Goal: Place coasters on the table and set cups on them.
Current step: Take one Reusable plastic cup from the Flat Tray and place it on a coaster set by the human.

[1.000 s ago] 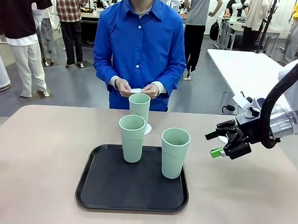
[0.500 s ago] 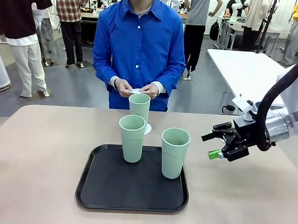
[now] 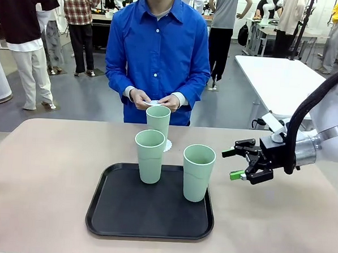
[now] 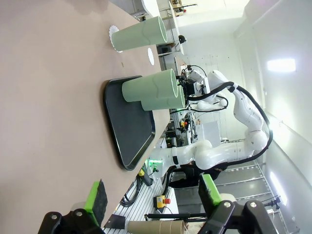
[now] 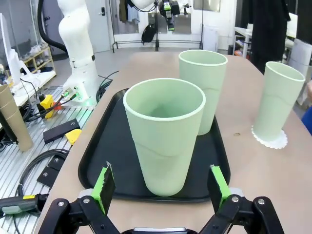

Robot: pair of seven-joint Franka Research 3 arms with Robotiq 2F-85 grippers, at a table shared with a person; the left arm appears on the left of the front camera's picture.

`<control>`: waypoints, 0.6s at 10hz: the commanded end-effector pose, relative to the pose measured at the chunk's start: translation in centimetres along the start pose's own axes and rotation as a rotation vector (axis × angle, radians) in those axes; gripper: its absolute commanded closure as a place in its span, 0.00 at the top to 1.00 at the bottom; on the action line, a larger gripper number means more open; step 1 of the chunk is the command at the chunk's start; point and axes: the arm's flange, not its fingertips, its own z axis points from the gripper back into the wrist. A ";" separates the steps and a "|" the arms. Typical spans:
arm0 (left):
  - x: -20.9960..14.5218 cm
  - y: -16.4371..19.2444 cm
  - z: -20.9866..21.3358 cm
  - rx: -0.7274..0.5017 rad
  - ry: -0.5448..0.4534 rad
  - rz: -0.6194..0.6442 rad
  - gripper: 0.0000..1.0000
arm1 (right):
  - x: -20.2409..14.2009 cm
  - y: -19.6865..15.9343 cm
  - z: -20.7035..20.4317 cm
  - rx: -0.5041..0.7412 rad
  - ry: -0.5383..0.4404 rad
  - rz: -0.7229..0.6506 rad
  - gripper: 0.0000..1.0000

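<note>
Right tool: spread wide, empty, seen right of centre, near a cup on the tray.
Left tool: spread wide, empty.

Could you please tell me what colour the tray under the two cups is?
Plain black. The tray shows best in the front view.

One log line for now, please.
right gripper: open, facing right cup on tray, not touching | left gripper: open, empty | far cup: on coaster | person's hands: holding white doily
</note>
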 end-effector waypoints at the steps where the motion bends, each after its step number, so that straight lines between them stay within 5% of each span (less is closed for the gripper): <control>1: 0.0 -0.1 0.1 0.003 -0.004 0.004 1.00 | -0.7 -1.4 -1.3 0.022 -0.037 0.011 1.00; 6: 0.0 -0.1 0.1 0.003 -0.004 0.004 1.00 | -1.3 -2.8 -3.5 0.058 -0.048 -0.037 1.00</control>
